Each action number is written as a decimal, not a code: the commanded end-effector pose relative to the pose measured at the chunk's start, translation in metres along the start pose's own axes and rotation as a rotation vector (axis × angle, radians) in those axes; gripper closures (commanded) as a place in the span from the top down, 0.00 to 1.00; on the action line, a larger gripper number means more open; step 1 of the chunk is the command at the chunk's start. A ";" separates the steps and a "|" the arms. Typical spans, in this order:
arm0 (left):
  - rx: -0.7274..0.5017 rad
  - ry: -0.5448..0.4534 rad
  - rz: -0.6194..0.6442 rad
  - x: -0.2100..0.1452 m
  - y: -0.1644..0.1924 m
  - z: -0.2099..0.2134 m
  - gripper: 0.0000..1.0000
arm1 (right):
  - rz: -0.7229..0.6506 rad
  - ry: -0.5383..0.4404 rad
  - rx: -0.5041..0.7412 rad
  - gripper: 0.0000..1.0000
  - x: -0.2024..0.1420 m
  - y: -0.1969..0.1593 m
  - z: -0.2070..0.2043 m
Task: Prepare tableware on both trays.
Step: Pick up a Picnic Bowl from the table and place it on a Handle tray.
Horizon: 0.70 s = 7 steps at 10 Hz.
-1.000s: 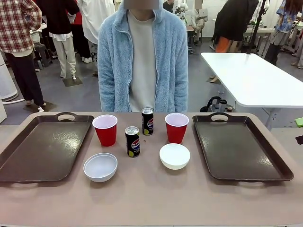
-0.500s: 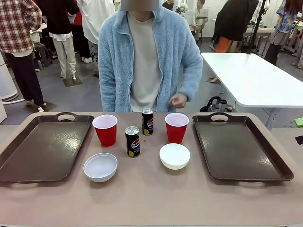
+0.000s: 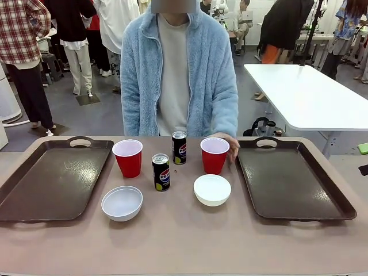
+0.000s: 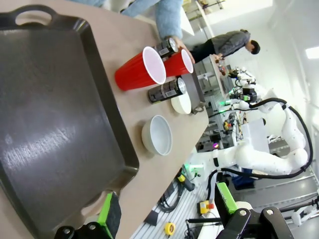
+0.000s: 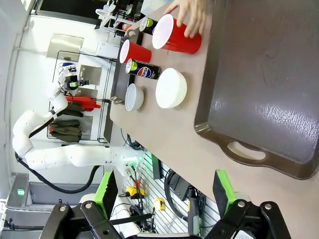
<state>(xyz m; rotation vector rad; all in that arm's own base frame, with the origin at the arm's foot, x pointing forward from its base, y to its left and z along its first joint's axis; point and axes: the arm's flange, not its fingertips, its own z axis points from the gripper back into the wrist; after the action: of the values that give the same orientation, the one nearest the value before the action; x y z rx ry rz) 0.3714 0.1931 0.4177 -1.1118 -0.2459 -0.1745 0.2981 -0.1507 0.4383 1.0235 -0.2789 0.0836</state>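
Red plastic cup (image 3: 214,158) w/ white inside, hand (image 3: 232,146) on it

Bright even indoor light, tray glare, wide-angle wrist distortion

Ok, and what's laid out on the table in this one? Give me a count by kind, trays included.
red cups: 2
white bowls: 2
soda cans: 2
trays: 2
Total: 8
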 end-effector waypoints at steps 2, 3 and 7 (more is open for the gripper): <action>0.000 0.000 0.000 0.000 0.000 0.000 1.00 | 0.000 -0.009 0.017 1.00 0.001 -0.001 0.000; 0.065 -0.021 -0.003 0.002 -0.014 -0.002 1.00 | 0.000 -0.009 0.017 1.00 0.001 -0.001 0.000; 0.435 0.119 -0.281 0.000 -0.132 -0.060 1.00 | 0.000 -0.009 0.017 1.00 0.001 -0.001 0.000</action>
<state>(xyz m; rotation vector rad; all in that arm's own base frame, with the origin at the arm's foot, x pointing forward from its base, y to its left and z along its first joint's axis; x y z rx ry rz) 0.3634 0.1198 0.4978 -0.7497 -0.3104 -0.3901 0.2983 -0.1505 0.4382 1.0223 -0.2775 0.0835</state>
